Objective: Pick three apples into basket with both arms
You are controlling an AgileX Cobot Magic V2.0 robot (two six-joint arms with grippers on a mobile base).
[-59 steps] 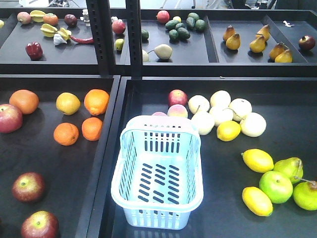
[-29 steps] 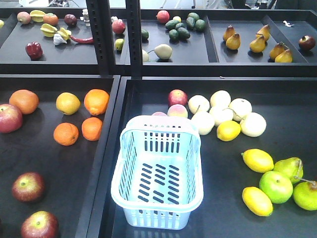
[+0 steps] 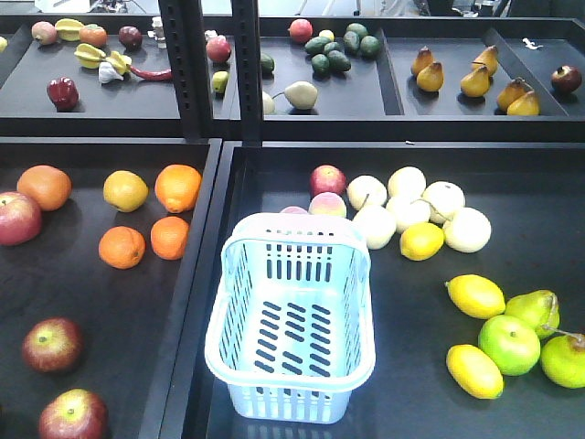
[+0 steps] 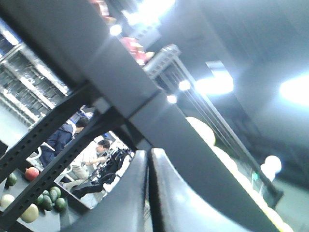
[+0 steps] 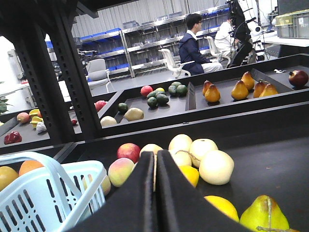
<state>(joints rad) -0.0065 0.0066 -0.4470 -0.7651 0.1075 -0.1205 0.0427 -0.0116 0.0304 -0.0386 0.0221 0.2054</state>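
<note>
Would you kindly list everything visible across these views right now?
apples: three, dark red, left tray
oranges: four, orange, left tray
yellow fruit: one, among the oranges
basket: one, pale blue, empty, right tray
pink-red fruit: three, behind the basket
pale fruit: six, cream, right tray
lemons: three, yellow, right tray
green fruit: three, right tray's edge
pears: six, brown-yellow, upper shelf
left end effector: black, shut, aimed up at rack
right end effector: black, shut, beside the basket
</note>
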